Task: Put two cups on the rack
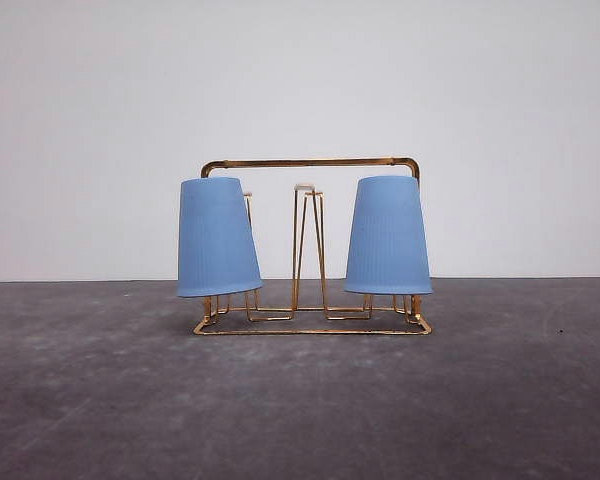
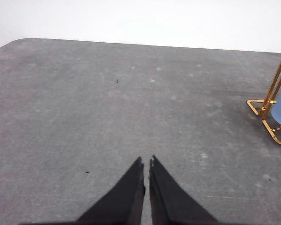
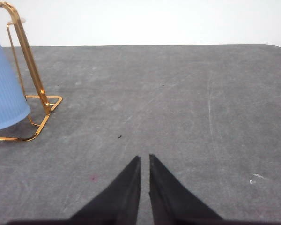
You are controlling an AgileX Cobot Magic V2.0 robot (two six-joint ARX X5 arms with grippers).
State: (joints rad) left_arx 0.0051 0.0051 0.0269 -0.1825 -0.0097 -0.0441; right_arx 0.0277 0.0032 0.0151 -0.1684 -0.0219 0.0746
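Left gripper (image 2: 146,161) is seen nearest the lens in its wrist view: black tapered fingers (image 2: 131,192) brought together, only a hairline slit between the tips, nothing held, poised over bare grey tabletop (image 2: 107,108). Right gripper (image 3: 144,158) is seen the same way in its own wrist view: fingers (image 3: 168,197) closed to a narrow gap, empty, over the same grey surface. Further out, a corner of the gold wire rack (image 1: 310,240) and the edge of a light blue cup are caught at the frame edge in each wrist view, well apart from the fingertips. In the front view the rack is stood on the table near the middle, arched handle bar on top. Both ribbed light blue cups are hung upside down on it: left cup (image 1: 216,238) tilted slightly, right cup (image 1: 388,237) nearly upright. Two white-tipped pegs between them are left bare. White wall (image 1: 300,70) behind.
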